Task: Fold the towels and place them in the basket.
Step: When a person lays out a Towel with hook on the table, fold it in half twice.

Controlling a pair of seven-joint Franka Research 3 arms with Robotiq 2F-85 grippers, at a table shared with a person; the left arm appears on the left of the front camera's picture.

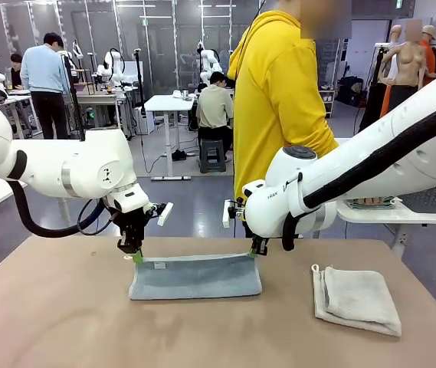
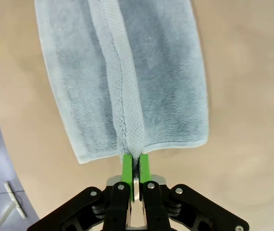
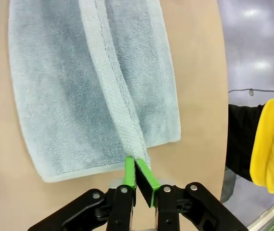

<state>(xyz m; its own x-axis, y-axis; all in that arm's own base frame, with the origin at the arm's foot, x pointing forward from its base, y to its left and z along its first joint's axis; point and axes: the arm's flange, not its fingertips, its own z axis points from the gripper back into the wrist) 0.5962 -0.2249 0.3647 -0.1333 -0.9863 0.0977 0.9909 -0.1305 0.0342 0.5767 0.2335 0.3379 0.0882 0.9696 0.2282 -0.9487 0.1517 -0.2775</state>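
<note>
A pale blue-grey towel lies across the middle of the table, its far edge lifted and stretched between both grippers. My left gripper is shut on the towel's left far corner; in the left wrist view the green pads pinch the hem of the blue-grey towel. My right gripper is shut on the right far corner, and the right wrist view shows its pads clamping the towel by its hem. A cream-white towel lies folded at the right, a small loop at its far left corner. The basket is out of view.
A person in a yellow hoodie stands at the table's far side, just behind the right gripper; a sleeve shows in the right wrist view. A white side table stands at the back right. The brown tabletop is bare in front.
</note>
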